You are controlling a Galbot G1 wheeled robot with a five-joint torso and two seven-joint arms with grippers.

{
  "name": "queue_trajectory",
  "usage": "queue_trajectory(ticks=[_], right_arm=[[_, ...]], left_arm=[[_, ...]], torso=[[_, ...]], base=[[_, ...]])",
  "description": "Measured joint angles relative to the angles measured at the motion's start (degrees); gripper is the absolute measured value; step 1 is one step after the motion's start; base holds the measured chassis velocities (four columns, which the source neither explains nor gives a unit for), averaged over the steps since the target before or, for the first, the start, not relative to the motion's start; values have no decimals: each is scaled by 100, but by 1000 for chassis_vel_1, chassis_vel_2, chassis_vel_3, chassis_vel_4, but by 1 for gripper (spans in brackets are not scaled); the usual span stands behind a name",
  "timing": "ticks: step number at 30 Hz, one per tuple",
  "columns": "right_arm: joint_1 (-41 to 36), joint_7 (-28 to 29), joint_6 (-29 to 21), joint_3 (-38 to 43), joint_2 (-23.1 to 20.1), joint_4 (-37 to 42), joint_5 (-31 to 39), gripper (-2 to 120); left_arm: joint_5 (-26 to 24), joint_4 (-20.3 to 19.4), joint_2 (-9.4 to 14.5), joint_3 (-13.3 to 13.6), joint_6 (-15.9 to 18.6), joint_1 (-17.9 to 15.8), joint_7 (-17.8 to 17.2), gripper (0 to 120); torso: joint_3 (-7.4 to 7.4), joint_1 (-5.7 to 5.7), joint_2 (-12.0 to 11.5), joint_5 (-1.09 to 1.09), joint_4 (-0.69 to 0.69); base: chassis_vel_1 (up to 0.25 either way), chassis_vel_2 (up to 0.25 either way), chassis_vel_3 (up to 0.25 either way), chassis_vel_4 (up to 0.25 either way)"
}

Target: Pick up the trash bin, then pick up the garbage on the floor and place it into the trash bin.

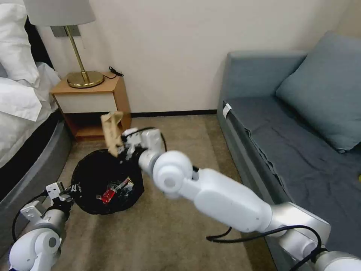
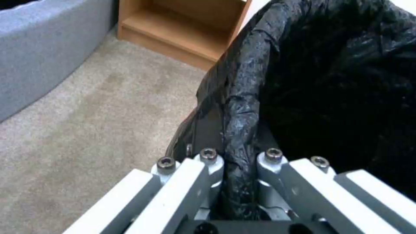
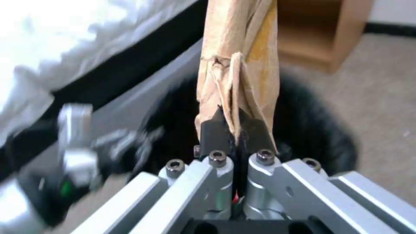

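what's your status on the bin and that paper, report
Left gripper shut on rim of black-lined trash bin. Right gripper shut on crumpled tan paper, above the bin's far rim. Nothing blocking the mouth.

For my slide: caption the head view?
Right pincer holds crumpled tan paper over black-lined bin gripped by left pincer.

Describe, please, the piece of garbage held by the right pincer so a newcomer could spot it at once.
Start at the wooden nightstand beside the bed, then drop to the black-lined trash bin on the carpet before it. Just above the bin's far rim, the right pincer grips a crumpled tan paper standing upright. Unlike the red-and-white packet lying inside the bin, it is plain brown and held in the air.
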Motion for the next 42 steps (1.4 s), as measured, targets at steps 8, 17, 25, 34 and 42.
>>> queue_trajectory(ticks=[8,17,25,34,42], right_arm=[[-576,-187,5,-366,36,-92,-446,0],[-687,-283,3,-541,187,-244,-709,3],[-715,-232,-39,-572,196,-272,-751,28],[-704,-107,4,-435,195,-229,-914,63],[-840,-110,141,25,-95,79,-1244,92]], left_arm=[[-11,-46,-75,11,33,-8,-30,3],[-32,-57,-116,-29,41,8,-37,3],[-69,-57,-120,-76,41,28,-34,3],[-170,-49,-90,-76,83,39,-106,3],[-893,-106,-91,40,659,36,-917,3]], torso=[[0,0,0,0,-1],[0,0,0,0,0],[0,0,0,0,0],[0,0,0,1,0],[0,0,0,1,0]], base=[[0,0,0,0],[0,0,0,0],[0,0,0,0],[0,0,0,0],[0,0,0,0]])
